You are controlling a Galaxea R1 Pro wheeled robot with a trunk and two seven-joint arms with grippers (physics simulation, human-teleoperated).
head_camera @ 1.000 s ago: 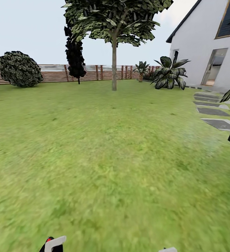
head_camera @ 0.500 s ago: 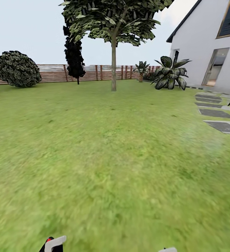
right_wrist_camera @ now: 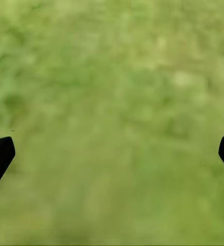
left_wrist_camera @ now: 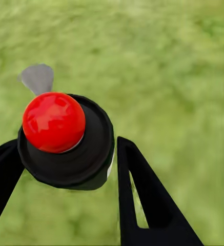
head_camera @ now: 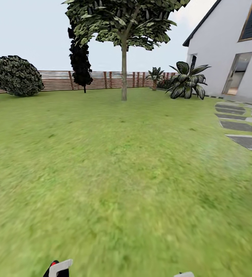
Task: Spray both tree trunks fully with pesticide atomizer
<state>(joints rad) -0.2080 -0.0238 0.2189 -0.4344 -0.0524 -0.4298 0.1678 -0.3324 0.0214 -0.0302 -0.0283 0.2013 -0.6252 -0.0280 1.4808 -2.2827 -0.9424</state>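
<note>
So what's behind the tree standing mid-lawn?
Behind the tree trunk runs the slatted wooden fence, with a near-black cone-shaped tree beside it. The trunk hides a strip of fence.

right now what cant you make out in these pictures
- Black atomizer with red round cap, left wrist view: its cap faces the camera and hides the body below; the head view's bottom edge cuts it off.
- Left gripper, left wrist view: the atomizer sits between its fingers, contact on the far side hidden.
- Right gripper, right wrist view: only its fingertips show at the edges, set wide apart.
- Tall thin-trunked tree, head view: crown cut by the top edge.
</note>
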